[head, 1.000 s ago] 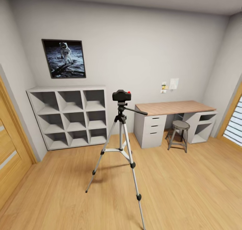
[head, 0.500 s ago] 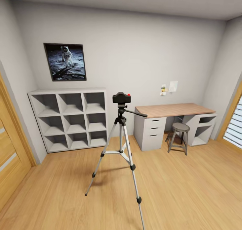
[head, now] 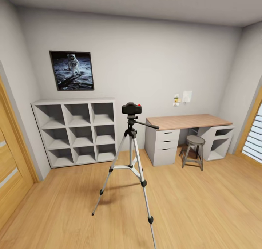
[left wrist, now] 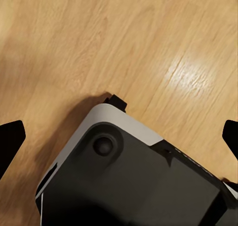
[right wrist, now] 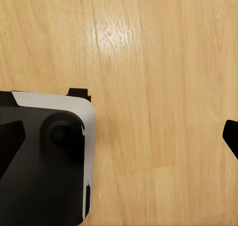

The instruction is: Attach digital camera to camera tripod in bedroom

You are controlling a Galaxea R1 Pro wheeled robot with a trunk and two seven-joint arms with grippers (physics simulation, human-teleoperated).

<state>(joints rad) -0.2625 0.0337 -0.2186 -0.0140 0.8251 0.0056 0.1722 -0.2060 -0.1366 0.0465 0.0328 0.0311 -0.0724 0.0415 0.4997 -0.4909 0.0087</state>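
Camera, small, black and boxy (head: 131,108), sits atop the silver-legged tripod (head: 130,161), apparently mounted, so both grippers (left wrist: 119,137) (right wrist: 119,137) hang spread wide and empty over wood floor.

no readable text, labels or numbers

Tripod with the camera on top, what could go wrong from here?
The camera sits high on the tripod, so a bump could tip both.
One tripod leg reaches toward the robot, so rolling forward might clip it.
The side handle sticks out toward the desk and could catch a passing arm.
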